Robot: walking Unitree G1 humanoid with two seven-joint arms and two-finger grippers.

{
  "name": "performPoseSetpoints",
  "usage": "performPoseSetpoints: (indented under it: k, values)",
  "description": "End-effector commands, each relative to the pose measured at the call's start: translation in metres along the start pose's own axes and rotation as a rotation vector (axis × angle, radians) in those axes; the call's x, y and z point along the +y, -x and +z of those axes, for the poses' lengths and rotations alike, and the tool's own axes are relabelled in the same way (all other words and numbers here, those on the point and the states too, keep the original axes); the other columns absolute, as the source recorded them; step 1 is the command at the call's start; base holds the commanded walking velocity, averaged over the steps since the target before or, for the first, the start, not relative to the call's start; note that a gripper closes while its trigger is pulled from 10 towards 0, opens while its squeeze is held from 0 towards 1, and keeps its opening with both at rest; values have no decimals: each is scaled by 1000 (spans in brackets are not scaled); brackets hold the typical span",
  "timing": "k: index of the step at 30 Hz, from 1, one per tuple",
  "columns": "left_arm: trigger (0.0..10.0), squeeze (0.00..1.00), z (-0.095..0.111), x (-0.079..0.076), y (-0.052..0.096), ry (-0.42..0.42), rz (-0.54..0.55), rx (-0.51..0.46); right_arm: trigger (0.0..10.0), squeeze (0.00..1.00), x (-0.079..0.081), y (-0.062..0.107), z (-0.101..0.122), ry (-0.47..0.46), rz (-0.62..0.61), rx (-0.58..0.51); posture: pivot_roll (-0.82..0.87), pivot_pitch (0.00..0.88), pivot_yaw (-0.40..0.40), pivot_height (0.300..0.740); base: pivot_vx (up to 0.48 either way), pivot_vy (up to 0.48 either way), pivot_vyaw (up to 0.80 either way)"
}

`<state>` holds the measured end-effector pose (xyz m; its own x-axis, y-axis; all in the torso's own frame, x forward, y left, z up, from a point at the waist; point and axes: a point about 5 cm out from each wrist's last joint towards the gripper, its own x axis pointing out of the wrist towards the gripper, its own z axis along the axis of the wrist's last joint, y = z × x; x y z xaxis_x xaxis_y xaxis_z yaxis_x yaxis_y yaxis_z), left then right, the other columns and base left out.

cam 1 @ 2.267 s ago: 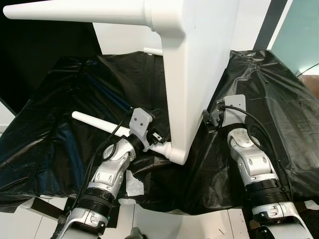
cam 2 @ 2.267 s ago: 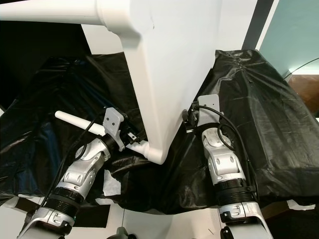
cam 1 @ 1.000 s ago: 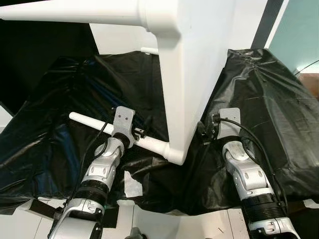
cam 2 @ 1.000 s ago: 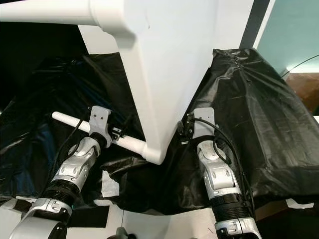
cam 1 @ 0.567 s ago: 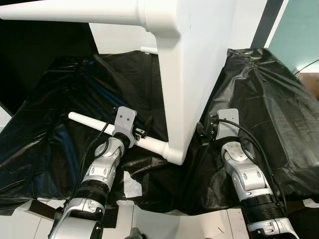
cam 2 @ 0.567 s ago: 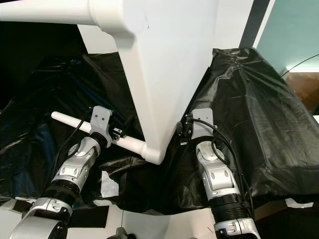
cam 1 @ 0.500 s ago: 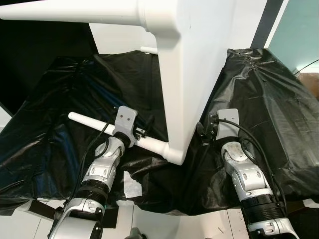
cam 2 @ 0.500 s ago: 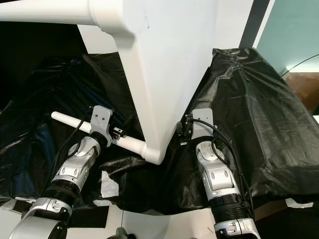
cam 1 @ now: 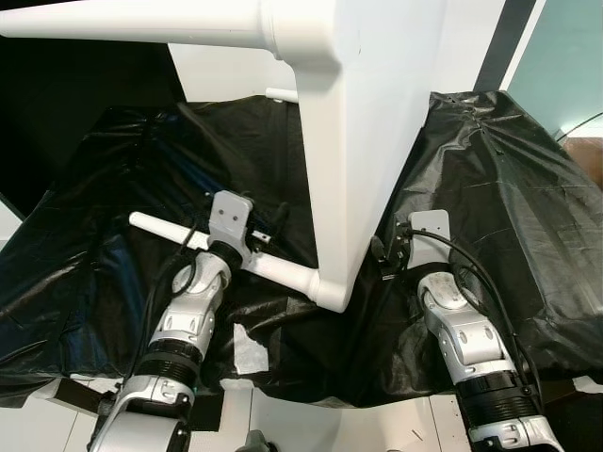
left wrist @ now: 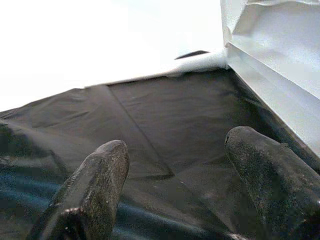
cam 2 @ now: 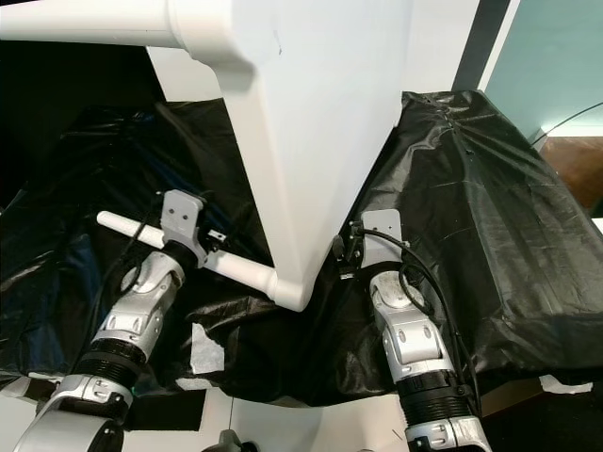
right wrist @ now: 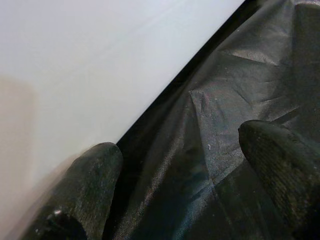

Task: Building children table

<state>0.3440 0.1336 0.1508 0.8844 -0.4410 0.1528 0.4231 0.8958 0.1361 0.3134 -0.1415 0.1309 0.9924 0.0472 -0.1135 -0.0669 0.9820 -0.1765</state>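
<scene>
The white children's table [cam 1: 367, 141] stands on its side on a black sheet. One leg [cam 1: 141, 24] sticks out to the left at the top, and a lower leg [cam 1: 160, 228] lies just above the sheet. My left gripper [left wrist: 175, 145] is open over the sheet beside the lower leg, with nothing between its fingers [left wrist: 95, 185]. The left wrist [cam 1: 231, 221] sits across that leg, a short way from the table's corner [cam 1: 330, 292]. My right gripper [right wrist: 180, 150] is open against the flat tabletop face [right wrist: 75, 65], low on the table's right side, with only sheet between the fingers.
The black plastic sheet [cam 1: 509, 188] covers a raised surface and drapes down toward me. A third white leg end [cam 1: 281, 94] pokes out behind the table. White floor with a paper scrap [cam 1: 250, 348] lies at the near edge. A teal wall [cam 1: 565, 56] is at the right.
My left wrist has drawn back from the table's corner and moved along the lower leg. The right arm has pulled slightly back. The table has not moved.
</scene>
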Motion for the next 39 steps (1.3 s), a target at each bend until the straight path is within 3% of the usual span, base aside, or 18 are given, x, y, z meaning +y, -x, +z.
performPoseSetpoints:
  k: [1, 11, 39]
  values:
    - [10000, 0, -2, -5, 4, 11, -136, 8, 10000, 0, 2, 0, -1, -1, 8, 7, -49, 31, 52, 740, 0, 0, 0]
    - [10000, 0, -9, -11, 2, 38, -137, 37, 10000, 0, 4, 1, -1, -1, 13, 11, -53, 36, 50, 740, 0, 0, 0]
    - [10000, 0, -13, -7, 3, 45, -101, 73, 10000, 0, 4, 3, -4, 0, 12, 21, -51, 42, 56, 740, 0, 0, 0]
